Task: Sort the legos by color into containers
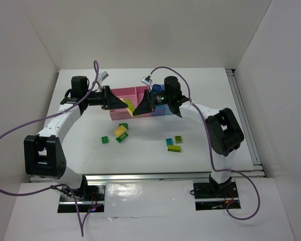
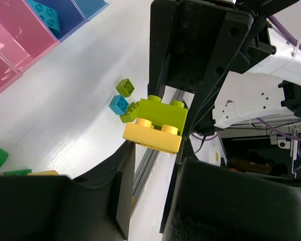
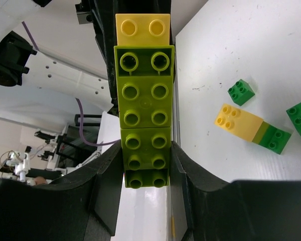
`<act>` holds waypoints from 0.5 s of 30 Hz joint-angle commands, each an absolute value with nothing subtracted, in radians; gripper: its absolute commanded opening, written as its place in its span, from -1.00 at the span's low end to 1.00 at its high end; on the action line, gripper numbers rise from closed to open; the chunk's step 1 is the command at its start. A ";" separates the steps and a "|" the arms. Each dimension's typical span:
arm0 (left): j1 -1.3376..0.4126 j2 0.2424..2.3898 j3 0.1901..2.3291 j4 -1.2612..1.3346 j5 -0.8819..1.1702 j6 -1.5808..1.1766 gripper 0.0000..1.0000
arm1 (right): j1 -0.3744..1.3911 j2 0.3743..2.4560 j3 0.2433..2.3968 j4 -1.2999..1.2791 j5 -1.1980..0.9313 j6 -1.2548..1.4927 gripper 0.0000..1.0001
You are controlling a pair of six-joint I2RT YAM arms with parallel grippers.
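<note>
Held stack: we are seeing a lime brick stack (image 3: 144, 125) capped by a yellow brick (image 3: 142, 26), hanging in the air between the two arms, in front of the containers (image 1: 124, 93).
Right gripper (image 3: 146, 150): its fingers are pinching the lime end of the stack from both sides.
Left gripper (image 2: 155, 150): its fingers are pressing on the two ends of the yellow brick.
Containers: four joined bins are sitting at the far side of the desk (image 1: 210, 83); the two grippers are covering much of the row from above.
Bin contents: a binned cyan brick (image 2: 45, 12) is lying in the blue-violet bin.
Loose bricks, left: a dark green brick (image 1: 105, 140) and a yellow-and-green cluster (image 1: 121, 131) are lying nearer the arm bases than the stack.
Loose bricks, right: a loose cyan brick (image 1: 169, 142) is lying beside two lime bricks (image 1: 178, 138), all close together.
Cables: purple cables (image 1: 96, 68) are looping off both wrists.
Surface: the desk is showing white and matte, with a metal rail (image 1: 243, 115) running along its right edge.
Room: white panels (image 1: 150, 30) are enclosing three sides.
</note>
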State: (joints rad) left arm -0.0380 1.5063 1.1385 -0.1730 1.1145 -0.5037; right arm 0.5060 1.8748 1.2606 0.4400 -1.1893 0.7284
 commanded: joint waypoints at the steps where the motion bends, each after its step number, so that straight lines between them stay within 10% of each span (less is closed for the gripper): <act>1: -0.038 1.489 1.152 -0.166 1.189 -0.518 -1.00 | 0.466 1.818 1.232 0.451 -1.134 0.718 -0.71; 15: -0.038 1.528 1.161 -0.147 1.189 -0.518 -1.00 | 0.403 1.796 1.190 0.512 -1.000 0.782 -0.77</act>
State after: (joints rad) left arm -0.0399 1.5120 1.1389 -0.1783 1.1442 -0.5068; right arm 0.3935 1.8347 1.1828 0.4377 -1.0512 0.7567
